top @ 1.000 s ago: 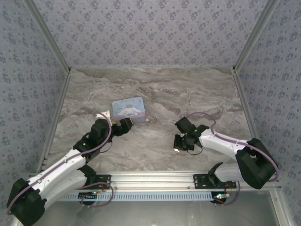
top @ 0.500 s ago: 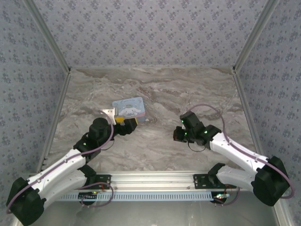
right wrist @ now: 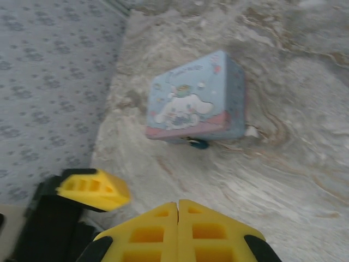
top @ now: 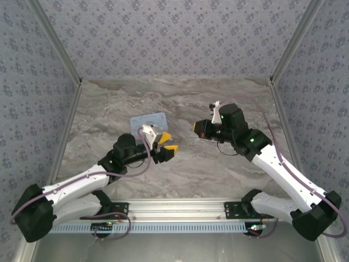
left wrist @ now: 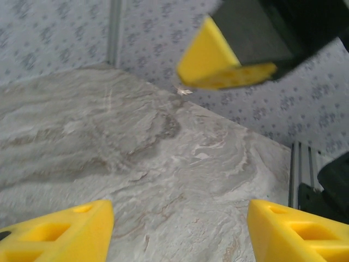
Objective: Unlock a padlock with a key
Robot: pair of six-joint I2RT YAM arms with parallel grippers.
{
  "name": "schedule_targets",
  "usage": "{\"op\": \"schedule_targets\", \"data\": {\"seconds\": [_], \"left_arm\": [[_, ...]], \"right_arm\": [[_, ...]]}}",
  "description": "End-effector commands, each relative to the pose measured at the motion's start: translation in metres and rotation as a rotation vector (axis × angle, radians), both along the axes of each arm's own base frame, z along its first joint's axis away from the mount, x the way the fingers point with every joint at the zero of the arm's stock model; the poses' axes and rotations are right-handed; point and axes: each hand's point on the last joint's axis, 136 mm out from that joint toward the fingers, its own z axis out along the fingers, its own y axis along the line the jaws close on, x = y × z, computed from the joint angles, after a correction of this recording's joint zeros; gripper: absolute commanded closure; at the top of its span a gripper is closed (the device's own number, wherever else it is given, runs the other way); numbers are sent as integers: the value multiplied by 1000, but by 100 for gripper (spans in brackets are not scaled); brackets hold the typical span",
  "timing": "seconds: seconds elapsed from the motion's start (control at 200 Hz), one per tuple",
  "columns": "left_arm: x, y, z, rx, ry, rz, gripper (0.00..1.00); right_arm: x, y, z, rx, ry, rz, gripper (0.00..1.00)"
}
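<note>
Marble-patterned grey tabletop (top: 218, 98) carries the pale blue rectangular tin with a cartoon picture (right wrist: 196, 106). The left gripper (top: 167, 142), yellow fingers spread, hovers just beside the tin. The right gripper (right wrist: 178, 210), fingers pressed together, faces the tin from well apart. The tiny blue-teal padlock (right wrist: 199, 143) touches the tin's wall on that side. My judgement: the left should take the key from the right. A small key is discernible at the right gripper's fingertips, and the keyhole is blurred.
</note>
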Motion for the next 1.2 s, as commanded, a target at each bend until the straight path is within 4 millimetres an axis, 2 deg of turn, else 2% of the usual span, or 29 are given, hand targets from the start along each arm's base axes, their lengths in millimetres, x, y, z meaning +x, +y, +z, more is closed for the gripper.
{"op": "schedule_targets", "data": {"seconds": [0.0, 0.135, 0.395, 0.849, 1.194], "left_arm": [[-7, -15, 33, -13, -225, -63, 35], [-5, -23, 36, -12, -304, -59, 35], [1, -31, 43, -19, -361, -45, 39], [8, -32, 47, -7, -365, -14, 70], [10, -32, 39, 21, -351, -6, 79]], "right_arm": [[-12, 13, 20, 48, -7, 112, 100], [-17, 20, 30, 93, -4, 151, 100], [-23, 31, 29, 129, 26, 189, 100], [-29, 42, 28, 137, 44, 214, 100], [-29, 42, 30, 137, 38, 210, 100]]}}
